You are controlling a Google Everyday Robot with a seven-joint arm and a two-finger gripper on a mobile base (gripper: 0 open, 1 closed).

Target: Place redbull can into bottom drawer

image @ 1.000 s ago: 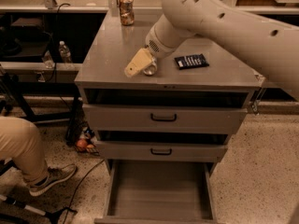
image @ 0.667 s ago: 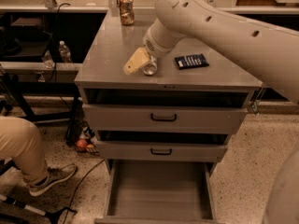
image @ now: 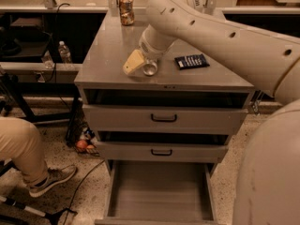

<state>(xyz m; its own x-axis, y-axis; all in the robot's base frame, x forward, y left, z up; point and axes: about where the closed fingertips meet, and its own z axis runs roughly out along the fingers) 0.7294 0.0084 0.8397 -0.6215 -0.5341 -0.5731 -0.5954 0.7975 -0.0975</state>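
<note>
My gripper [image: 142,63] hangs low over the front middle of the grey cabinet top [image: 108,55]. One beige finger [image: 133,62] shows on its left side. The redbull can [image: 150,68] sits in the gripper, and only its round silver end shows, right of that finger and resting on the top. The gripper is just starting to close on it. The bottom drawer [image: 159,196] is pulled out below, and its flat grey floor is bare. My pale arm reaches in from the right and hides the can's body.
A shorter reddish-gold can [image: 125,9] stands at the back of the cabinet top. A black flat packet [image: 191,61] lies right of the gripper. The two upper drawers [image: 164,118] are closed. A person's leg and shoe [image: 44,179] are at the lower left, with cables on the floor.
The gripper has shifted slightly to the left over the cabinet top; the can's end stays by its finger. The drawers have not moved.
</note>
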